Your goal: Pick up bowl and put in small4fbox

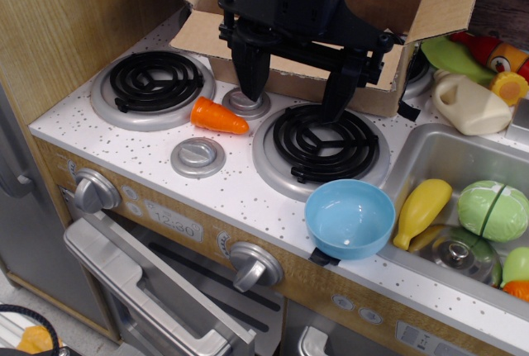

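Toy kitchen with a white speckled worktop [165, 154], seen from above and in front. Light blue bowl [350, 217] upright and empty at the worktop's front edge, just in front of the right burner [321, 148] and beside the grey sink [496, 166], overhanging the edge a little. Brown cardboard small4fbox [413, 1] at the back of the worktop, flaps folded outward, opening facing up. Black end effector [293, 83] hanging above the gap between box and right burner, fingers spread wide and pinching nothing; left finger [249, 75] over a small silver disc [245, 103], right finger [340, 87] over the back of the right burner. Well apart from the bowl. Orange toy carrot [218, 116] lying between the left burner [156, 80] and the right one, just beside that silver disc. Second silver disc [197, 157] nearer the front. In the sink: a yellow toy vegetable [422, 210], a round green one [493, 210] and a silver pot lid. Cream toy jug [471, 104] behind the sink, next to the box. Oven knobs [97, 190] and a clock panel [174, 224] on the front face below.
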Controlling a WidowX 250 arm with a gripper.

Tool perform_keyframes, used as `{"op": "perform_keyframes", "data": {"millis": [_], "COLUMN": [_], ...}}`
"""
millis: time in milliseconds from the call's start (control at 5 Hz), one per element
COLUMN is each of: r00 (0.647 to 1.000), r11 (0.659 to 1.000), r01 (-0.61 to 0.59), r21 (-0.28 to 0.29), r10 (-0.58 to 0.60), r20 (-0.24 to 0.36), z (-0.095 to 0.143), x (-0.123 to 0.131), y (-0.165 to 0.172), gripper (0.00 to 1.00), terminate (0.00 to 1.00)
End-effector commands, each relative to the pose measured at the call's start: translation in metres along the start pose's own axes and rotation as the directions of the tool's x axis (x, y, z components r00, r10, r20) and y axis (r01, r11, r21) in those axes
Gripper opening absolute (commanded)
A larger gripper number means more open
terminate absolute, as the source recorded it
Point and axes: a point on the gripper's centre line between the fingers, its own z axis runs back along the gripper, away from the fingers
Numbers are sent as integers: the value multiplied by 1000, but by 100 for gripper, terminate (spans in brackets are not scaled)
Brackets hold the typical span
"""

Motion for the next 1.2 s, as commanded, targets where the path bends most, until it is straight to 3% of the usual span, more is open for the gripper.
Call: {"op": "perform_keyframes", "data": {"millis": [0, 200, 600, 800, 1000], "r00": [1000, 1000, 999, 997, 997], "r11": [1000, 1000, 1000, 998, 991], "r01": [0, 13, -25, -53, -66], "r21": [0, 24, 1, -38, -120], "r10": [0, -12, 25, 55, 69], "r20": [0, -27, 30, 48, 26], "z": [0, -6, -42, -62, -82], "x": [0, 9, 1, 2, 6], "y": [0, -4, -15, -21, -23], "gripper": [100, 100, 100, 100, 100], "terminate": [0, 0, 0, 0, 0]}}
